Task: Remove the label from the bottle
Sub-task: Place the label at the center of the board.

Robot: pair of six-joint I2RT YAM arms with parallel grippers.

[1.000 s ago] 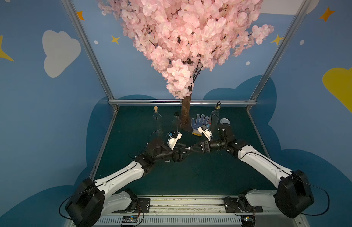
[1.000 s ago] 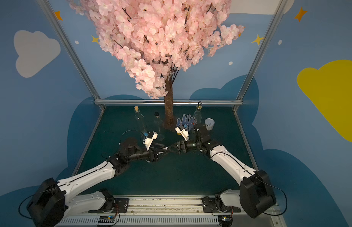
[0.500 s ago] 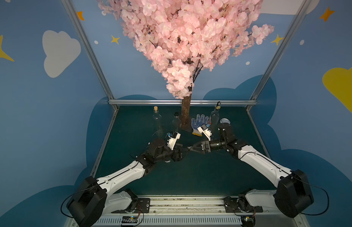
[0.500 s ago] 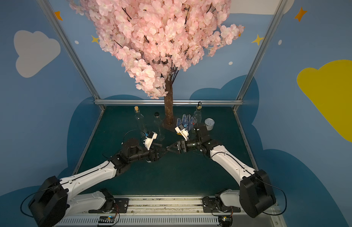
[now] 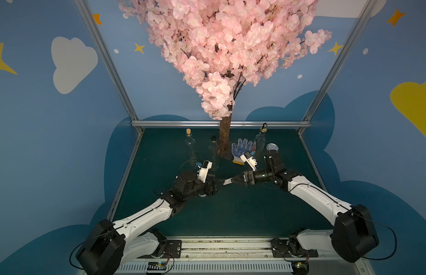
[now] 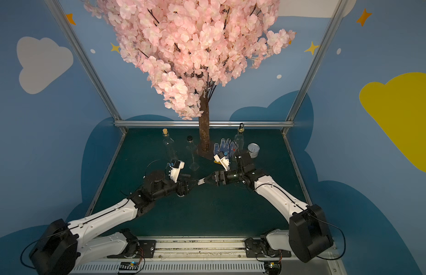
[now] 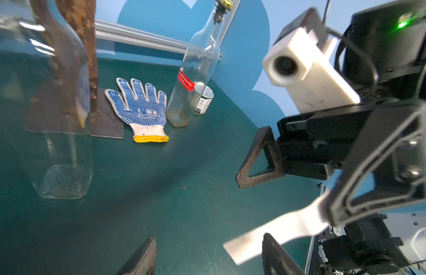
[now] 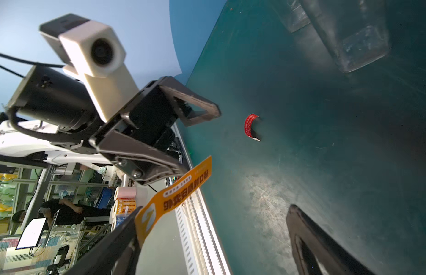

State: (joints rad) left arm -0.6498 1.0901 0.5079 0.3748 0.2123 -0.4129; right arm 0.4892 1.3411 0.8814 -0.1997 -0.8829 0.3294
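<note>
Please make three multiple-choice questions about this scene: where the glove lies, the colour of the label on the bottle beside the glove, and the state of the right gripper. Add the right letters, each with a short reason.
1. Where is the glove?
A. up in the blossoms
B. flat on the table beside the tree trunk
C. on the front rail

2. What colour is the label on the bottle next to the glove?
A. green
B. black
C. red

3. How is the right gripper?
A. wide open
B. shut on a bottle
C. shut on the glove

1 B: it lies flat by the trunk's base.
2 C: a red band crosses the glass.
3 A: its fingers stand far apart, with nothing clamped between.
</note>
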